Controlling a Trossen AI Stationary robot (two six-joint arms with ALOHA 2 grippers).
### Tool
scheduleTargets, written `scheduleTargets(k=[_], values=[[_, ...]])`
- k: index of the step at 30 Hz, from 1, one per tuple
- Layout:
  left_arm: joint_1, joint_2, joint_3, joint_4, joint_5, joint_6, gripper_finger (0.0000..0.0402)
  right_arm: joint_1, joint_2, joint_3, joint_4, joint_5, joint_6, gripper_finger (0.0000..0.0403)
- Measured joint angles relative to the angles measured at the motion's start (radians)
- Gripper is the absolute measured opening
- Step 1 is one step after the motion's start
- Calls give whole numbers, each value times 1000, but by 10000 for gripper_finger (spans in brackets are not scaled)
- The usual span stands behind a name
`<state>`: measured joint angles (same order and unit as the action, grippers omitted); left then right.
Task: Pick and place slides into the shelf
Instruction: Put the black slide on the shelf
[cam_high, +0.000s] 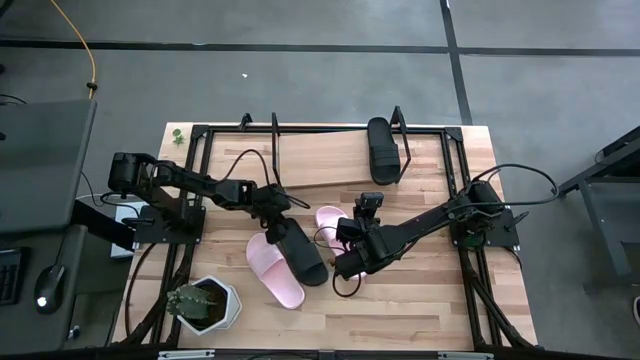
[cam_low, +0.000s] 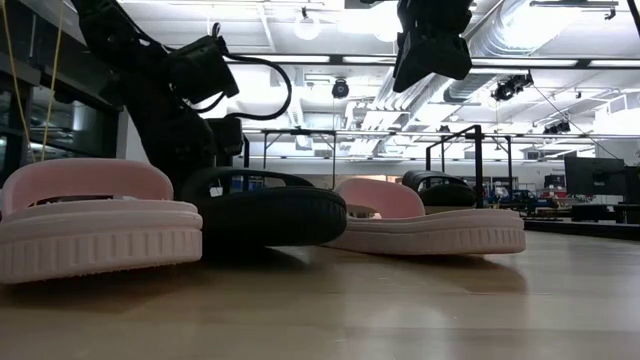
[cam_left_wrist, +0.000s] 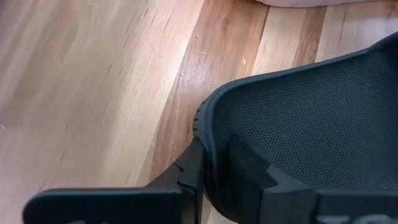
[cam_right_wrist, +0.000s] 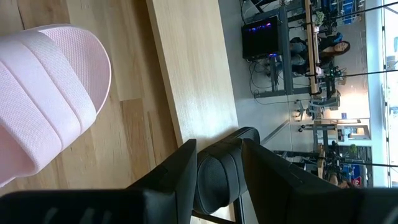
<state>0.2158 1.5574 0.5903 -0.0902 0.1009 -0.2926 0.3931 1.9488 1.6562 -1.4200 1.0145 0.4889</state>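
High view showed a pale pink slide (cam_high: 273, 268) lowest at centre, a black slide (cam_high: 298, 252) beside it with its heel pinched in the left gripper (cam_high: 272, 208). Right of centre, the right gripper (cam_high: 352, 262) hung open over a second pink slide (cam_high: 333, 222). Farthest up, another black slide (cam_high: 381, 149) lay on the shelf (cam_high: 320, 160).
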Motion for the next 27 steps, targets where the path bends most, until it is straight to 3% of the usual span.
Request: scheduleTargets(k=[6,12,27], values=[[0,-28,-2,-2,-8,1,38,0,0,0,0,0,0,119],[0,-45,-3,-4,-10,15,9,0,0,0,0,0,0,119],[0,-47,-2,-7,-5,27,8,0,0,0,0,0,0,119]])
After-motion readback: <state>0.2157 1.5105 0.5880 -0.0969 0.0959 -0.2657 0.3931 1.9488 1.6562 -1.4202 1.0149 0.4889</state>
